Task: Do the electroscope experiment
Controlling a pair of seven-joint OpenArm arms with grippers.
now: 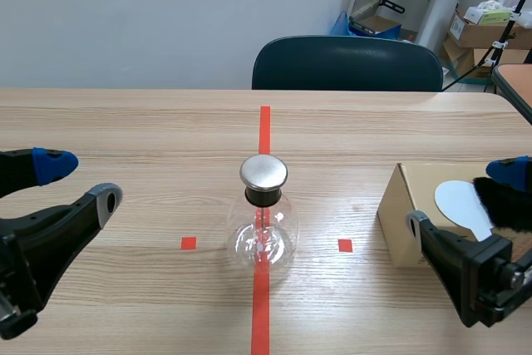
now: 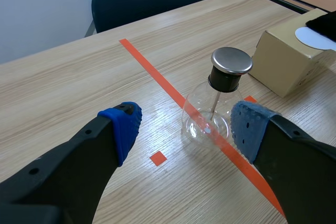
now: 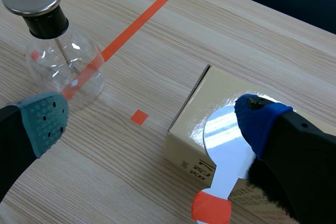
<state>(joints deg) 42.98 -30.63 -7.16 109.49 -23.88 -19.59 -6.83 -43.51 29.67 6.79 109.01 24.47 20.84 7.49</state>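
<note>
The electroscope [image 1: 263,220] is a clear glass flask with a black neck and a round metal cap, standing on the red centre line; it also shows as the flask [image 2: 212,106] ahead of my left gripper and the flask [image 3: 58,51] ahead of my right one. A cardboard box [image 1: 409,214] at the right carries a white disc paddle [image 3: 228,148] with an orange handle [image 3: 211,207] and a black furry piece [image 1: 505,204]. My left gripper [image 2: 184,127] is open at the near left. My right gripper [image 3: 152,116] is open, one finger over the box.
A dark chair [image 1: 347,64] stands behind the table's far edge. Cardboard boxes [image 1: 480,29] and equipment sit on the floor at the back right. Another table edge [image 1: 514,81] shows at the far right.
</note>
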